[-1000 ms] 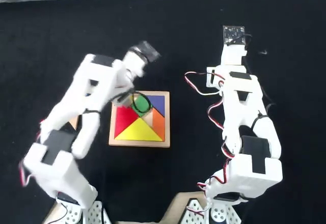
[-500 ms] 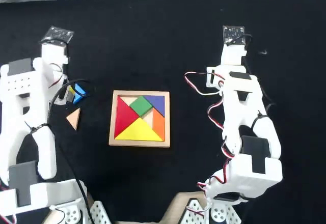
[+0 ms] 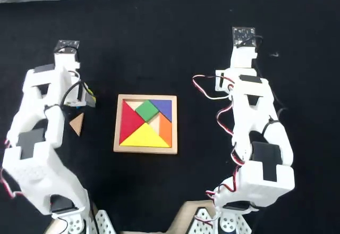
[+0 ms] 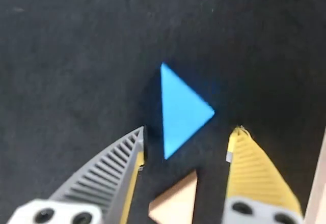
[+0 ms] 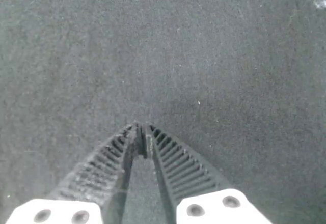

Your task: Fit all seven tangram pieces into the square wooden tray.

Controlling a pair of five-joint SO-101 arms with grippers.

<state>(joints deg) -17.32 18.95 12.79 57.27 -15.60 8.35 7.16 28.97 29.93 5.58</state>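
The square wooden tray (image 3: 145, 150) lies mid-table and holds a red triangle (image 3: 127, 123), a yellow triangle (image 3: 144, 136), a green square (image 3: 147, 109), a blue piece (image 3: 165, 108) and an orange piece (image 3: 166, 132). A small bare wooden gap (image 3: 154, 121) shows among them. To the tray's left, my left gripper (image 4: 189, 130) hangs open over a blue triangle (image 4: 181, 109), one finger on each side of it. A tan triangle (image 3: 77, 123) lies just beside it on the cloth. My right gripper (image 5: 141, 132) is shut and holds nothing, above bare black cloth.
The right arm (image 3: 249, 101) stretches along the table's right side, away from the tray. Black cloth (image 3: 159, 42) covers the whole table, with free room behind and in front of the tray.
The left arm has swung from over the tray to the left, leaving the green square in the tray, and its gripper now hangs over the blue triangle. The right arm has not moved.
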